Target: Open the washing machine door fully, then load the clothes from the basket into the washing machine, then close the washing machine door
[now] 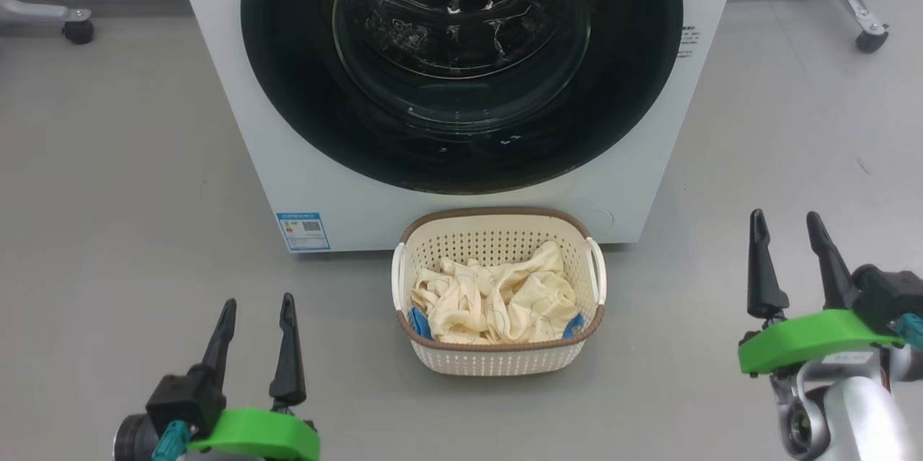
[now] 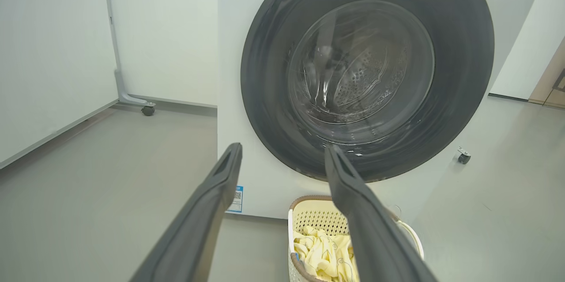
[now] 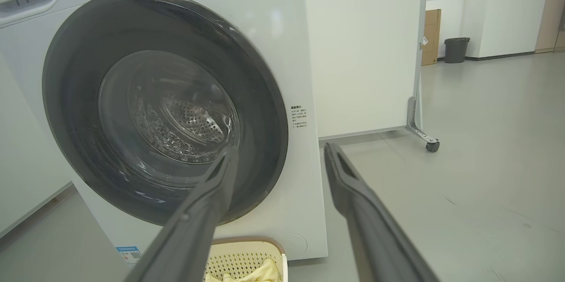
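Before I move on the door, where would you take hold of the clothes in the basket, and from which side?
Come straight down from above: the basket walls in the clothes on every side, and only its top is open. Pinch a raised crumpled fold near the middle of the pile; that is probably easier than the flatter edges tucked against the perforated walls.

The washing machine (image 1: 238, 129), white and front-loading, is noted with a blue label (image 1: 303, 231) low on its front. The washing machine door (image 1: 288, 86), round and glossy black with a clear glass bowl, is shut flush. The basket (image 1: 497, 363), cream, perforated and brown-rimmed, is set upright on the floor (image 1: 144, 194) just before the machine, below the door. The clothes (image 1: 497, 302), cream-yellow with small blue parts, are heaped crumpled inside it.
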Tool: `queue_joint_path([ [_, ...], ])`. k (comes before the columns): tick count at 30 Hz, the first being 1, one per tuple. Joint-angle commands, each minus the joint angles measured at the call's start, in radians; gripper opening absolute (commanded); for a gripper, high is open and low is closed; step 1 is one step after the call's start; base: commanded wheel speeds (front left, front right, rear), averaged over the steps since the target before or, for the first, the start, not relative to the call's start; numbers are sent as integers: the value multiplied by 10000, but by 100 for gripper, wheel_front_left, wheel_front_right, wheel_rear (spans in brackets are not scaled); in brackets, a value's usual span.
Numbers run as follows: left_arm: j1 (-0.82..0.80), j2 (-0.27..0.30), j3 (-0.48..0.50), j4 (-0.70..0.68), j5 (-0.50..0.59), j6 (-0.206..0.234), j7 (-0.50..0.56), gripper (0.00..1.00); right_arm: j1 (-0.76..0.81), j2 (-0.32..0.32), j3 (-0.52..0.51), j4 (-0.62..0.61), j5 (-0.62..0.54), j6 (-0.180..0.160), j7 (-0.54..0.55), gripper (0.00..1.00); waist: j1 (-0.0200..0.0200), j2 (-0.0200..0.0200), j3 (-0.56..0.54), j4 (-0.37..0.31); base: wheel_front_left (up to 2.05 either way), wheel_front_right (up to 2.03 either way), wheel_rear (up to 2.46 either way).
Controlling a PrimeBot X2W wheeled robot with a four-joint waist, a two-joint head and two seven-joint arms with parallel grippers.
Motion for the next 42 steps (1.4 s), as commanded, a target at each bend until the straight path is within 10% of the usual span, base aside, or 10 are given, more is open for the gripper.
queue_joint_path([
  [1,-544,135,234,-159,-66,93,-113,100,-511,-214,313,-172,-102,-30,-107,100,0,0,-2,10,0,0,0],
  [42,-679,135,122,442,-268,119,-113,100,-647,-214,568,549,-228,-30,-107,100,0,0,-60,159,0,0,0],
])
